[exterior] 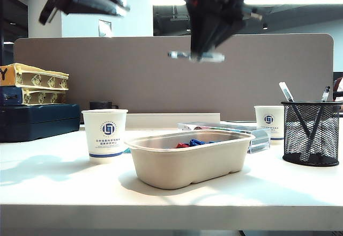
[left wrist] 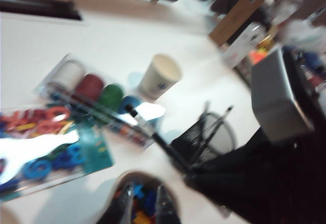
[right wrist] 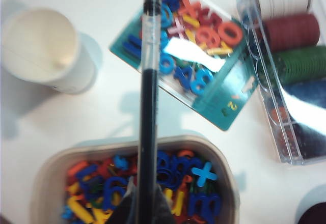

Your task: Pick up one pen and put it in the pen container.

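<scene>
Your R hand [right wrist: 144, 203] is high above the counter [exterior: 64, 193], pinching the pen [right wrist: 148, 107] around its middle. Pen sticks out on both sides of the fingers, clear barrel and black cap at the far tip. In ext view the R hand [exterior: 206, 51] hangs top-centre, pen [exterior: 195, 56] lying roughly level and blurred beneath it, well above the beige tray [exterior: 187, 163].

From R wrist cam, the pen runs over the tray [right wrist: 46, 183] w/ coloured plastic letters inside, far tip over the teal letter pack [right wrist: 224, 99]. White paper cup [right wrist: 43, 48] to one side, clear case of chip stacks [right wrist: 290, 71] to the other.

Pen container [exterior: 311, 134] stands on the counter at far right in ext view, well apart from the R hand and lower. Already has 2 pens in it. Second paper cup [exterior: 269, 120] just beside it, another cup [exterior: 105, 134] left of the tray.

Your L hand [left wrist: 142, 208] is also raised, top-left in ext view [exterior: 115, 2]. Fingers part-spread, nothing between them. L wrist cam is blurred; shows mesh container [left wrist: 206, 140] below.
</scene>
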Controlling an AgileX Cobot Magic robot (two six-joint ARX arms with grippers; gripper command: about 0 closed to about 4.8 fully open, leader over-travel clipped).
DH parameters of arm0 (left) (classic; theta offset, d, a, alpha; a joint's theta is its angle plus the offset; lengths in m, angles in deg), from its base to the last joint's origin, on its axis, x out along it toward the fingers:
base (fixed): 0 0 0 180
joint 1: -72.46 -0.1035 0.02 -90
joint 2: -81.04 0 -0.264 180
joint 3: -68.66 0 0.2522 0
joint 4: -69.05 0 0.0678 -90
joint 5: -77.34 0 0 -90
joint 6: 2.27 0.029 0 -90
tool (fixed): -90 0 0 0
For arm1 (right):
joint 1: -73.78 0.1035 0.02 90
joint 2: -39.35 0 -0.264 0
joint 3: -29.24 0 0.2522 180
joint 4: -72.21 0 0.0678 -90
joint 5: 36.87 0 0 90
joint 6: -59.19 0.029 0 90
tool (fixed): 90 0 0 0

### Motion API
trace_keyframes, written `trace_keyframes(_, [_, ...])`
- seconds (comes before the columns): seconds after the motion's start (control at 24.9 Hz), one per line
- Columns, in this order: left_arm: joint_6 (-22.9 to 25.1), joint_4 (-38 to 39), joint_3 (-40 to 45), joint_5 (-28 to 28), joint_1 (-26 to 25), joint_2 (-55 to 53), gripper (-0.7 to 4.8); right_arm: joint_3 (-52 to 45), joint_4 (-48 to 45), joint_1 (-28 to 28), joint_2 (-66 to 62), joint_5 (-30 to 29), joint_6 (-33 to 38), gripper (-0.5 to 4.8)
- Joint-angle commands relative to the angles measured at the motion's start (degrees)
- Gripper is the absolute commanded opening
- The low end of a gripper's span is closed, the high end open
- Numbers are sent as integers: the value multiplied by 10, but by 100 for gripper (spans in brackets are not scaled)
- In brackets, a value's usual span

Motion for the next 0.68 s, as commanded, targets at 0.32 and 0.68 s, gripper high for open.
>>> trace_keyframes(0.32, [-195, -138, -3, 69, -1, -3, 62, 3, -17, 21, 87, -53, 21, 39])
trace_keyframes(0.68, [-275, -169, -2, 107, -1, -10, 62, 3, -51, 44, 91, -85, 23, 39])
